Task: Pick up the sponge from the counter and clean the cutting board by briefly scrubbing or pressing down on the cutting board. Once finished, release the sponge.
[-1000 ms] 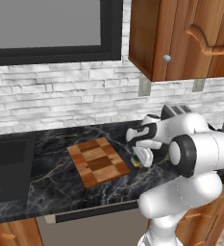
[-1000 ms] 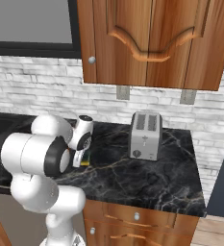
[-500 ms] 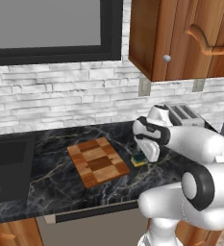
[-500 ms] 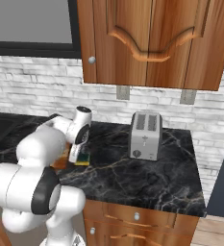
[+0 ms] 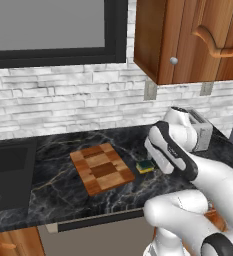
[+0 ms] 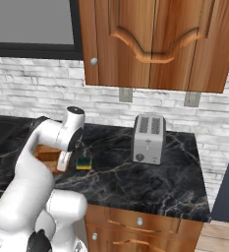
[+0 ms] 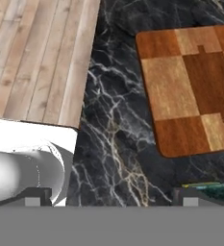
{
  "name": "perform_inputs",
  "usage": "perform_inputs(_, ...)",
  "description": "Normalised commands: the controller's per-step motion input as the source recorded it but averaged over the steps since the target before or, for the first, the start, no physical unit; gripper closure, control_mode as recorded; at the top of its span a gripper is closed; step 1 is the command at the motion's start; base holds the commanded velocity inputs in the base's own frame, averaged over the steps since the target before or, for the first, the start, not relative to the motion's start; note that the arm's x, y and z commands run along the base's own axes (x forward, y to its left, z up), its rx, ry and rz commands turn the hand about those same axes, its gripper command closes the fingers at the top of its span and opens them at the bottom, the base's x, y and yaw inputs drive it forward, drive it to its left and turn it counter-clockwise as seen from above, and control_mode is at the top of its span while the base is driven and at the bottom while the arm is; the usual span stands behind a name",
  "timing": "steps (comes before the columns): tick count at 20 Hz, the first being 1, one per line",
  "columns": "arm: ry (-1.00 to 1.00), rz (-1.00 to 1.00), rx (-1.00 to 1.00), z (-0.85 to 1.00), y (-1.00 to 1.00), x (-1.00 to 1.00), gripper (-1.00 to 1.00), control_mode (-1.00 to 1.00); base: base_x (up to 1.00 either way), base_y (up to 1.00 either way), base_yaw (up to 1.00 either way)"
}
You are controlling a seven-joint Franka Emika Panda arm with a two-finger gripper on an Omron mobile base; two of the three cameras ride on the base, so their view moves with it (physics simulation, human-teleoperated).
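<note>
Sponge [image 5: 146,166] on the counter [image 5: 63,190] just right of the cutting board [image 5: 102,167] — toaster [image 6: 148,139] farther right.

The white arm bends low at the right of the left base view and at the left of the right one, gripper [image 7: 111,197] pointing downward, its jaws apparently spread wide.

The sponge [image 5: 146,166], a small yellow block with a dark green top, lies flat on the black veined counter [image 5: 58,192] just beside the gripper [image 7: 113,197]. The checkered wooden cutting board [image 5: 102,168] lies flat nearby, apart from both.
</note>
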Motion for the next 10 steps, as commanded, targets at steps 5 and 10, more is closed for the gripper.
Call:
perform_inputs(5, 0.0, 0.01, 0.0, 0.44, 0.48, -0.59, -1.0, -1.0, 0.0, 0.0, 0.0)
perform_inputs(10, 0.0, 0.05, 0.0, 0.42, 0.64, -0.33, -1.0, -1.0, 0.0, 0.0, 0.0)
